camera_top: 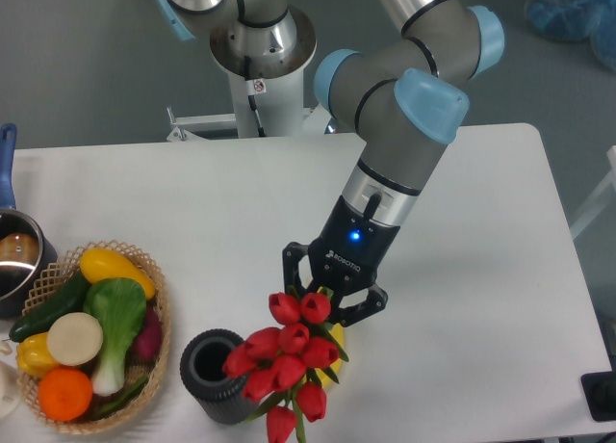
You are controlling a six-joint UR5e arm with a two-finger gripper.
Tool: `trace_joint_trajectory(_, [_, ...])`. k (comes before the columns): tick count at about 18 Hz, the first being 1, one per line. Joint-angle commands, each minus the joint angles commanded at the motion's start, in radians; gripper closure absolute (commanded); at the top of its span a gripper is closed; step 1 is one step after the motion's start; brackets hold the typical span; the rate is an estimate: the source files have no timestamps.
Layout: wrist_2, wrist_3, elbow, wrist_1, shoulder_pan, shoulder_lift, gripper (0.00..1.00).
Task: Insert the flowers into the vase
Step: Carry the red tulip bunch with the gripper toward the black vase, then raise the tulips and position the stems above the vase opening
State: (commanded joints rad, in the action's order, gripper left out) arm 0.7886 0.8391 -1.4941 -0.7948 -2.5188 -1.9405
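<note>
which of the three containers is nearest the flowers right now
The dark ribbed vase, right beside the flowers the gripper holds; the wicker basket and pot sit farther left.

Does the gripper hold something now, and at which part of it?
Yes: the gripper holds the flowers near the blooms, stems pointing down.

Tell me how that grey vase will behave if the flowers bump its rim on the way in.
The vase looks short and wide, so it probably won't tip easily. It is small and stands loose on the table, so a sideways nudge could slide it. The flowers in the hand spread wider than its mouth and may catch.
</note>
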Motion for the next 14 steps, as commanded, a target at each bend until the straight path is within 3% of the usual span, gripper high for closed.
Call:
trace_joint_trajectory(5, [-0.089, -0.002, 0.011, 0.037, 0.002, 0.002, 0.96])
trace_joint_trajectory(10, [-0.103, -0.002, 0.015, 0.084, 0.020, 0.008, 0.95])
trace_joint_trajectory(14, [-0.250, -0.014, 0.023, 0.111, 0.022, 0.015, 0.90])
